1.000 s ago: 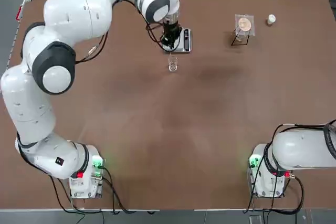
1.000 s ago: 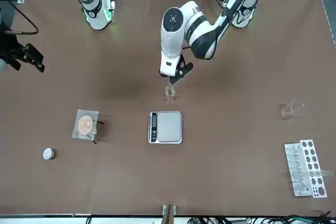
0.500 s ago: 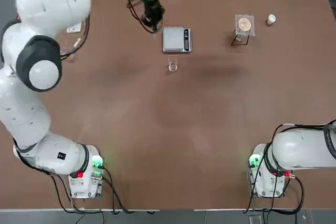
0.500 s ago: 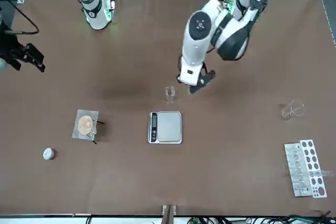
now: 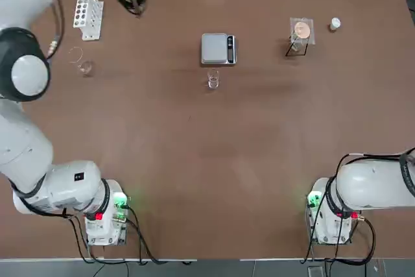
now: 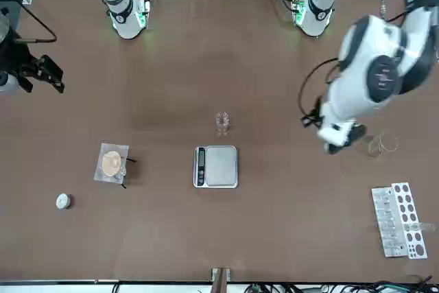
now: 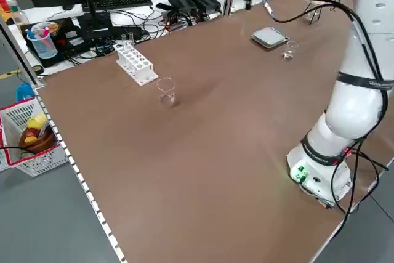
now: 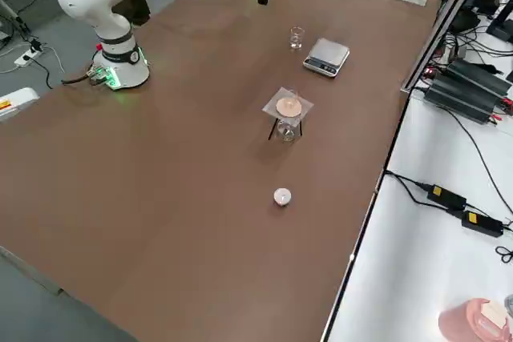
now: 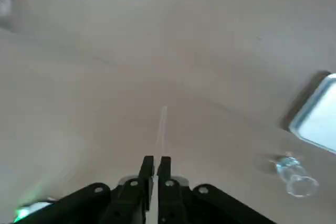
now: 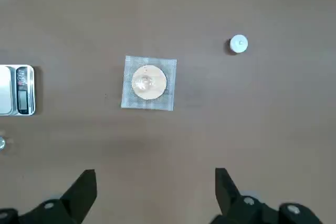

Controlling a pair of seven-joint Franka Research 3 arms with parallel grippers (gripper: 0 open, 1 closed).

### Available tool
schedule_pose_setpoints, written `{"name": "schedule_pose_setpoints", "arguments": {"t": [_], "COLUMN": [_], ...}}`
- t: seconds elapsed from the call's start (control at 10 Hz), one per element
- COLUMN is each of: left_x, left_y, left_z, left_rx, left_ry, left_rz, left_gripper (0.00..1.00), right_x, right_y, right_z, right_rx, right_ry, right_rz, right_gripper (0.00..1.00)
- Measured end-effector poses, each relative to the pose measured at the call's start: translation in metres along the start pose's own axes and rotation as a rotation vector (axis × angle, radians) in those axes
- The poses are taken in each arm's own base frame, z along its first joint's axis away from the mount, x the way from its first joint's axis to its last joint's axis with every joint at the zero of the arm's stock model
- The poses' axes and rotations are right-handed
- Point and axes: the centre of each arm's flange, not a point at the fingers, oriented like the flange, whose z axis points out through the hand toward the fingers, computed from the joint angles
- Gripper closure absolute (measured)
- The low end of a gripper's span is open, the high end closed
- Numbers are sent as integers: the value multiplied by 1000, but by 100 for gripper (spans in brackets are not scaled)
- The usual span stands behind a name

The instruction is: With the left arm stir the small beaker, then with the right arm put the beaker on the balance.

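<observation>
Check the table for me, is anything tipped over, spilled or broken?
Nothing stands out: the small beaker and larger glass vessel stand upright, the balance looks undamaged, and I see no spill.

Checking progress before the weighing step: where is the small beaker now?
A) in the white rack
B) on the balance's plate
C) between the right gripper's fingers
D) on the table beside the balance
D: the small beaker stands on the bare tabletop beside the balance, off its plate.
</observation>
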Motion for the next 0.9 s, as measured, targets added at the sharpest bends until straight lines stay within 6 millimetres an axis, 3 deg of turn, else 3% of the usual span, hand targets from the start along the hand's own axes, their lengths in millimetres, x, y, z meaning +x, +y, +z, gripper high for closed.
{"name": "schedule_pose_setpoints", "arguments": {"t": [0.4,0.7,0.9], "left_x": [73,97,108], "left_y": [-172,-272,-337], "left_z": [-11,-8,1], "left_rx": [-30,-29,-47], "left_ry": [7,33,61], "left_rz": [124,196,237], "left_gripper": [93,93,93], "right_x": [-3,-5,0], "right_y": [-28,-60,-87], "right_z": [10,28,54], "right_rx": [6,101,167], "right_ry": [-24,-39,11], "right_rz": [-245,-485,-621], "right_gripper": [2,3,4]}}
